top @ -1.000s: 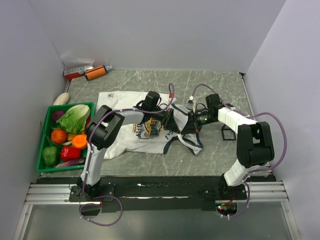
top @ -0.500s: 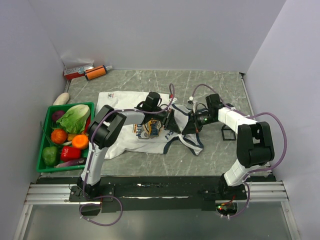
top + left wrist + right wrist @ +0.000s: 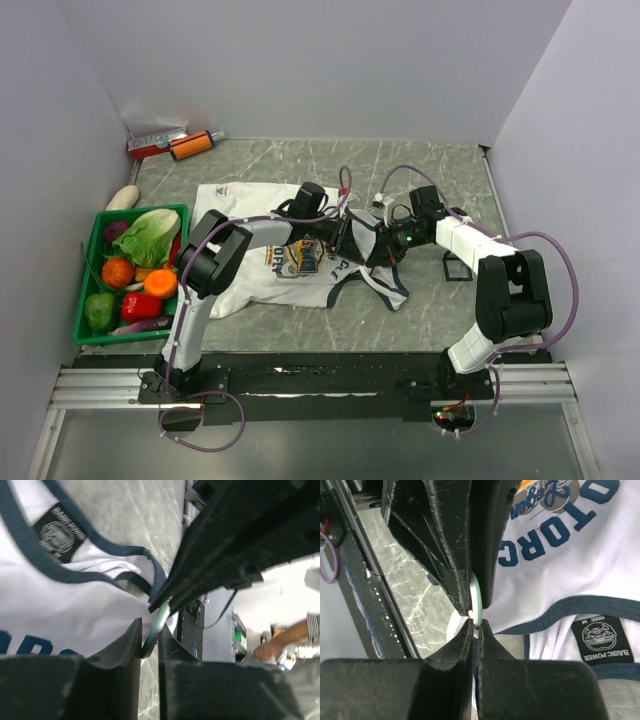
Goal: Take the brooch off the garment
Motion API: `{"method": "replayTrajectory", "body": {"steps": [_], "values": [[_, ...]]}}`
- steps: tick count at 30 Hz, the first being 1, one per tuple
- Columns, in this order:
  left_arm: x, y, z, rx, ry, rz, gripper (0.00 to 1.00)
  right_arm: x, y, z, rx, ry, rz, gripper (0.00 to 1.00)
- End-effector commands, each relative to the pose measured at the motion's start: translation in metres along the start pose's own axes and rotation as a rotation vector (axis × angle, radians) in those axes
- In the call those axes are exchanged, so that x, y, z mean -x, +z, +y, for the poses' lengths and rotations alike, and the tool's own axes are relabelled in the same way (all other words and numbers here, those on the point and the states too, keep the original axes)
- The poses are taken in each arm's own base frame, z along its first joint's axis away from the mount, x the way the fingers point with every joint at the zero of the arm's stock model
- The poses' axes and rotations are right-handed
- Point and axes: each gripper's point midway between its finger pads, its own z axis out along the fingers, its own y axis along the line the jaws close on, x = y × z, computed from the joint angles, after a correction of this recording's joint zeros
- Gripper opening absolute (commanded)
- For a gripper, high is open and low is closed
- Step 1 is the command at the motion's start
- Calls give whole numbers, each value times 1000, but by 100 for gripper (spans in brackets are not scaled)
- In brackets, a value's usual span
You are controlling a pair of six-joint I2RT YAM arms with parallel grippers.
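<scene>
Brooch, a pale green disc at the jersey neckline, stands edge-on, with left gripper and right gripper both clamped on it.

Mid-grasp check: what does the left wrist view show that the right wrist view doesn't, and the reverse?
Left wrist only: a person's hand in the background past the table. Right wrist only: a purple cable at the left edge, and a label sharp enough to read, BASIC POWER, size M. Both: the pale green brooch seen edge-on, clamped from one side by the left pincer and from the other by the right pincer, plus the white jersey with navy trim, its black label and the marble table.
</scene>
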Motion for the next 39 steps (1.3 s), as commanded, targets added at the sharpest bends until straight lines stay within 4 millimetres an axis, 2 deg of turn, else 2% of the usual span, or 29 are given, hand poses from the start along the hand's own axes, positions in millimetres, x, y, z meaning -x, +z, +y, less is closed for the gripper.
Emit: {"method": "replayTrajectory", "body": {"steps": [1, 9, 12, 13, 16, 17, 19, 20, 22, 23, 26, 29, 30, 31, 32, 34, 38, 39], "values": [[34, -5, 38, 248, -83, -156, 24, 16, 1, 56, 182, -98, -53, 0], [39, -15, 46, 250, -171, -206, 44, 16, 0, 60, 182, -114, -49, 0], [43, -20, 20, 110, -103, -198, 56, 13, 0, 51, 167, -68, -46, 0], [47, -23, 11, 73, -54, -206, 64, 12, -1, 48, 163, -48, -48, 0], [49, -41, 5, 87, -22, -219, 69, 9, -4, 40, 144, -29, -45, 0], [52, -54, -4, 68, 11, -235, 70, 8, -4, 39, 142, -24, -38, 0], [56, -66, -24, 4, 52, -249, 79, 9, -6, 34, 137, -20, -40, 0], [55, -75, -44, -67, 146, -243, 96, 11, -7, 33, 135, -14, -42, 0], [53, -80, -58, -101, 177, -220, 96, 11, -7, 30, 134, -6, -39, 0], [49, -83, -57, -82, 124, -195, 96, 12, -7, 30, 135, -12, -41, 0], [51, -85, -55, -30, 234, -175, 96, 14, -6, 28, 134, -10, -41, 0], [49, -88, -42, 56, 252, -164, 96, 18, -8, 27, 128, -18, -42, 0], [49, -89, -34, 101, 313, -159, 96, 19, -10, 24, 105, -23, -40, 0], [47, -93, -19, 201, 263, -154, 96, 23, -12, 22, 82, -40, -41, 0], [49, -97, -17, 240, 277, -160, 97, 25, -14, 20, 57, -57, -44, 0], [49, -107, -1, 360, 292, -157, 96, 32, -21, 11, -37, -122, -46, 0], [50, -126, 5, 468, 320, -173, 96, 47, -37, 0, -219, -306, -67, 0], [49, -128, 8, 482, 320, -172, 96, 54, -45, 4, -255, -370, -95, 0]]}}
